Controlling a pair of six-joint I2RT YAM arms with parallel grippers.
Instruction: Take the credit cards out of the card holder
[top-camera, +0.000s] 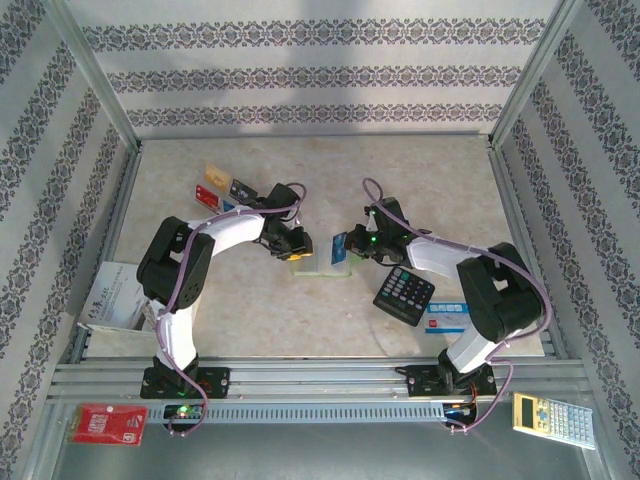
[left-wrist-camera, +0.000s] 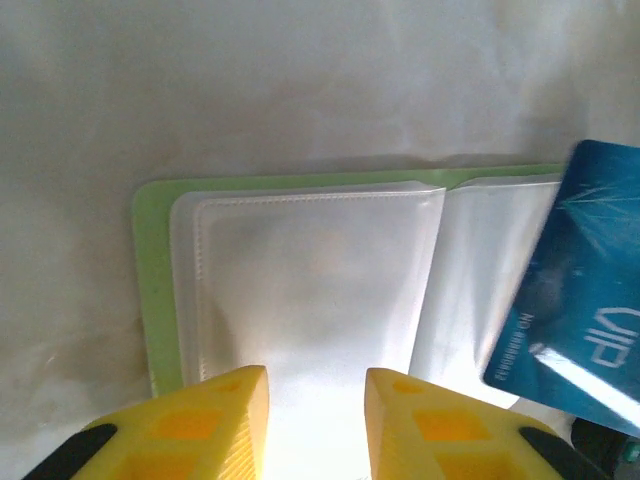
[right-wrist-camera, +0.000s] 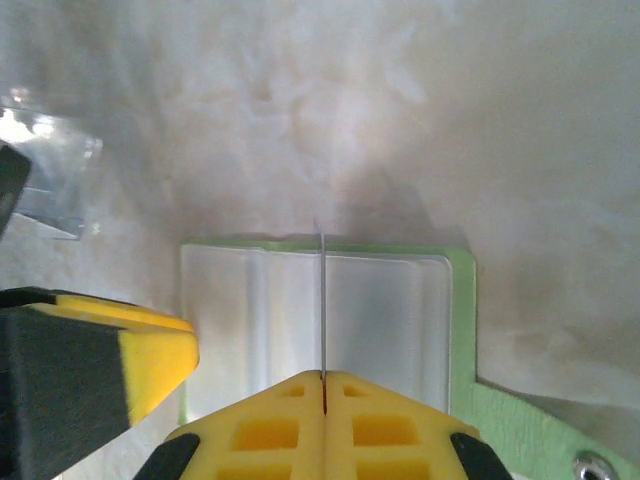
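Right gripper (right-wrist-camera: 323, 385) pinched shut on blue card (left-wrist-camera: 575, 290), held edge-up over the open lime-green card holder (left-wrist-camera: 152, 290) at mid-table. Left gripper (left-wrist-camera: 315, 400) narrowly parted and empty, low over the clear sleeve, moving and opening. Card reads "VIP", "NO". Other cards (top-camera: 213, 173) lie at far left.

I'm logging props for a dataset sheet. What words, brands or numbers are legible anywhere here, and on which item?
"VIP": on the blue card.
"NO" followed by a row of digits too blurred to be sure of: same card.
Too small to read: print on the black calculator, yellow calculator, red packet, white sheet, loose cards and blue-and-white box.
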